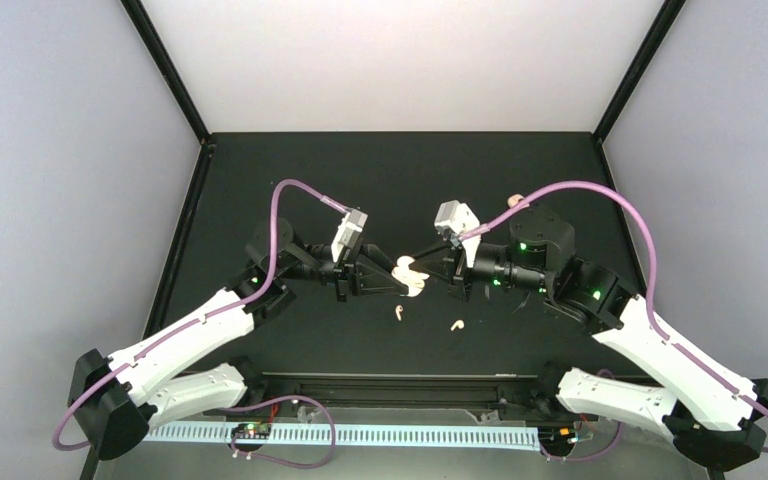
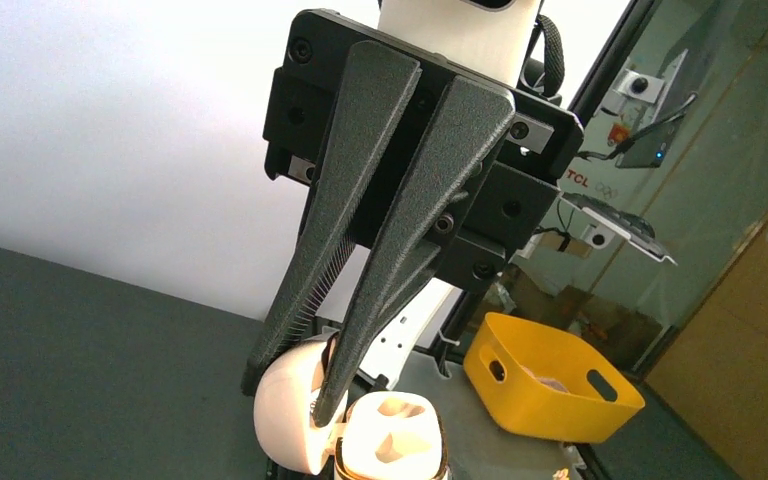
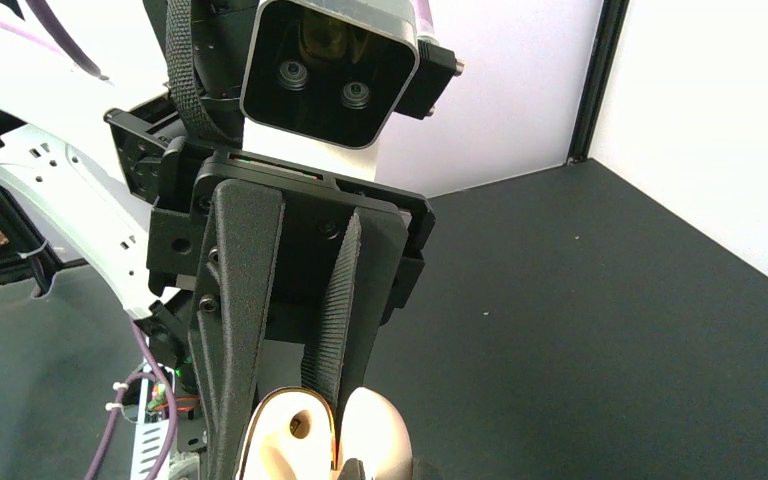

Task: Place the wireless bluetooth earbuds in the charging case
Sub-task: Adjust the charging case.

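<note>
Pinching in from both sides, the left gripper (image 2: 290, 400) and right gripper (image 3: 280, 440) were each clamped on the open charging case (image 1: 411, 275) between the arms. Two earbuds (image 1: 400, 312) lay on the table (image 1: 290, 170) just in front. My call: one hand should keep the case steady with its sockets up, freeing the other to fetch.

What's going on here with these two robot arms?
The two arms meet over the middle of the table, and both grip a small cream charging case, which is open. The left arm's fingers are shut on what looks like the lid half, and the right arm's fingers on the other half. An earbud and a second earbud lie loose on the table nearby, not yet in the case.
</note>
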Controlling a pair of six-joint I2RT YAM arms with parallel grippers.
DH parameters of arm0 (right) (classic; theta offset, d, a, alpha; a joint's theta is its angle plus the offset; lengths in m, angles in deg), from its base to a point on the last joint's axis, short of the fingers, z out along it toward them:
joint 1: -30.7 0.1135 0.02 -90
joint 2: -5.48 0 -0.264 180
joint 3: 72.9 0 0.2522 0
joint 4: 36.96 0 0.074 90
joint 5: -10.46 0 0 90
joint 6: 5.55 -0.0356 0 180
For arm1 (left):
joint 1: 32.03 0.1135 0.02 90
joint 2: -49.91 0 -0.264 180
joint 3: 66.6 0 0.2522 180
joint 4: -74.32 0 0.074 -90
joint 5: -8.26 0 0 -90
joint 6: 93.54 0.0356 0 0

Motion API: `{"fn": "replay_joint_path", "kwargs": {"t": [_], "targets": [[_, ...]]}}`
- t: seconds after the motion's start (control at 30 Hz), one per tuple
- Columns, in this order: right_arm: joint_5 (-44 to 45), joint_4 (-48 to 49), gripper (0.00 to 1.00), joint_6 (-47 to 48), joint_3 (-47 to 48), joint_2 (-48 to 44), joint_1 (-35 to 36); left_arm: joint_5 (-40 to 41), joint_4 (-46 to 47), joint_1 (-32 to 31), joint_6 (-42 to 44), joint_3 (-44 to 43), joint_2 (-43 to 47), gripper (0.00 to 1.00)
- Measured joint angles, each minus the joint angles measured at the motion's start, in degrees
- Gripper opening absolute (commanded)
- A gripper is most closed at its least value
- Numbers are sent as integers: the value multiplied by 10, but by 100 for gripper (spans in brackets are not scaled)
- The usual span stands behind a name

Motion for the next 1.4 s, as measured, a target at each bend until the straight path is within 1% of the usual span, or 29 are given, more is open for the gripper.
{"fn": "replay_joint_path", "kwargs": {"t": [0.03,0.07,0.17,0.23,0.27,0.3,0.37,0.47,0.73,0.97,1.4], "targets": [[-1,0,1,0,-1,-1,0,0,1,0,1,0,0,1],[-2,3,3,-1,-2,-2,0,-1,1,0,3,0,0,1],[-4,5,32,-6,-4,-5,0,-1,2,-1,10,0,2,2],[-10,9,48,-14,-5,-9,1,0,3,-1,20,5,9,1],[-12,9,53,-21,-5,-12,1,1,3,-1,26,8,13,1],[-14,10,56,-25,-5,-14,1,1,3,-1,32,10,16,2],[-17,14,60,-32,-5,-20,2,2,3,0,48,16,24,2],[-19,17,64,-45,-5,-27,2,6,0,0,79,27,43,2],[-24,28,69,-66,-5,-28,2,9,-16,0,150,29,82,2],[-28,40,70,-79,-5,-18,2,9,-30,-1,186,29,91,1],[-10,39,70,-96,-5,-5,2,11,-50,-7,216,29,116,2]]}}
